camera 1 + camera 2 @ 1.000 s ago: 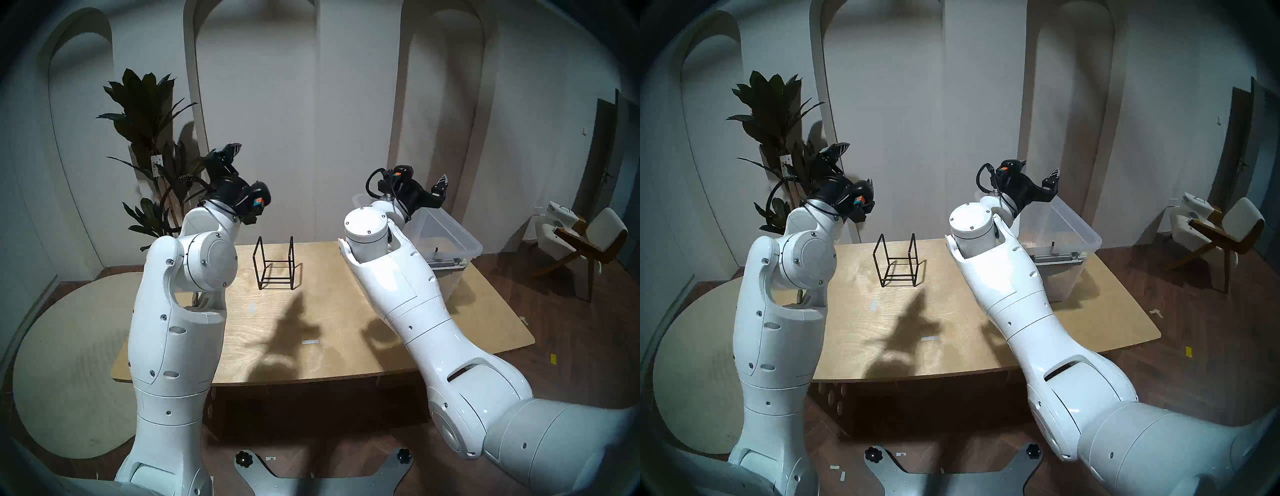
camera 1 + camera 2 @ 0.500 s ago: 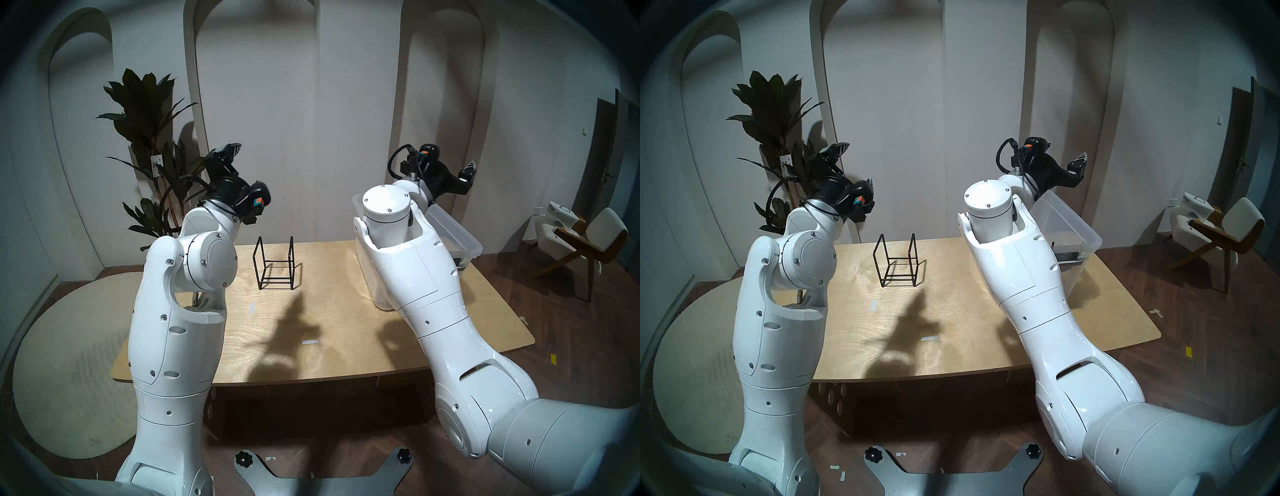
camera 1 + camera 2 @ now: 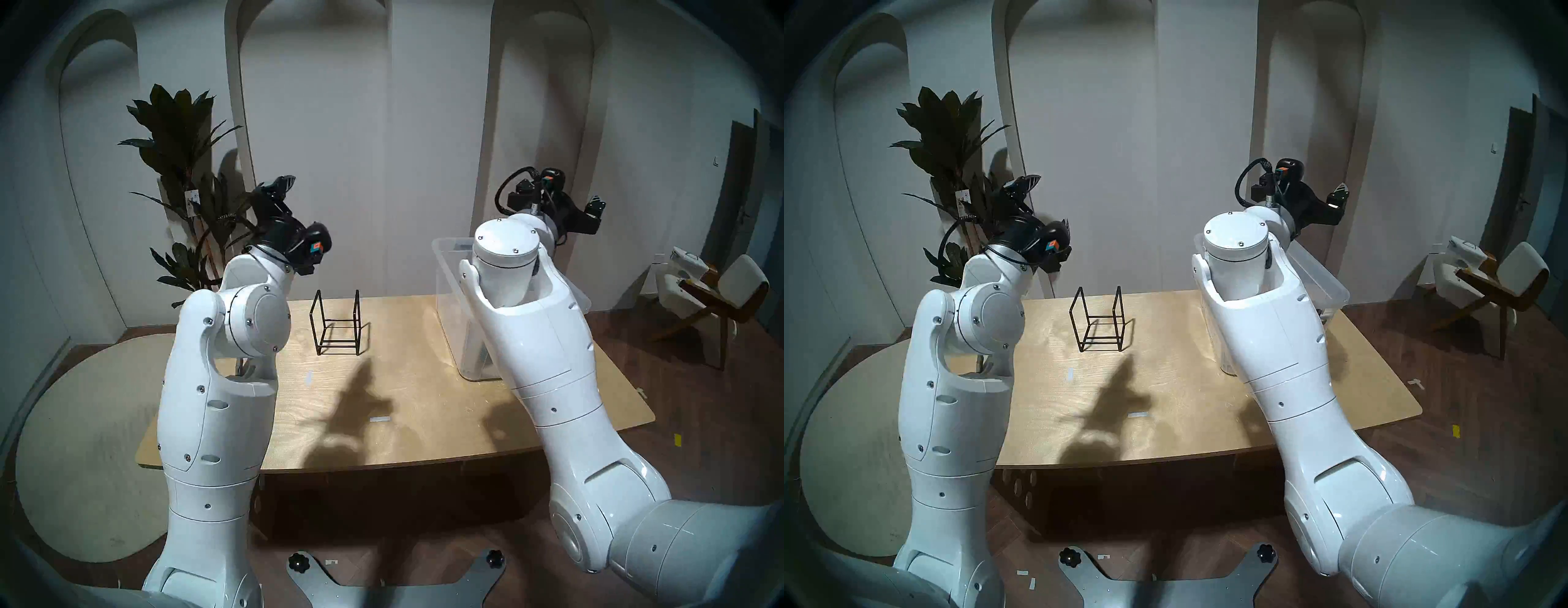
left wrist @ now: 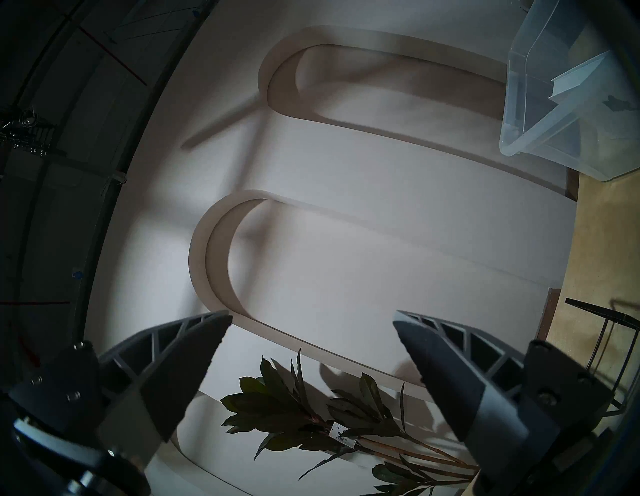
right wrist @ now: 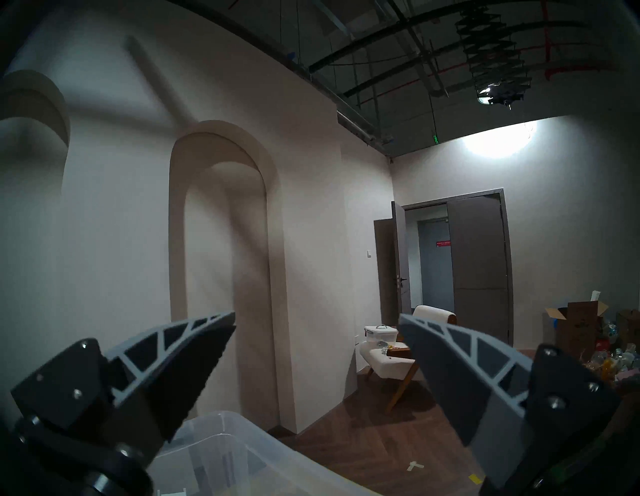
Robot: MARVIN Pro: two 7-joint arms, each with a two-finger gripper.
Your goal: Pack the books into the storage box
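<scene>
Both the left gripper (image 4: 311, 332) and right gripper (image 5: 317, 334) hung released, empty; the black wire rack (image 3: 337, 322) stood bare at twelve o'clock on the surface (image 3: 403, 403). At two o'clock the storage box (image 3: 449, 271) probably already held the books.

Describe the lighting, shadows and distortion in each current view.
Head views: dim room, fisheye bending the wall arches, dark rim; hard arm shadows fall across the wooden table near the black wire rack. Left wrist view: turned sideways, murky, the storage box translucent at top right. Right wrist view: a bright blown-out patch of light on the wall, open right gripper fingers dark in front.
</scene>
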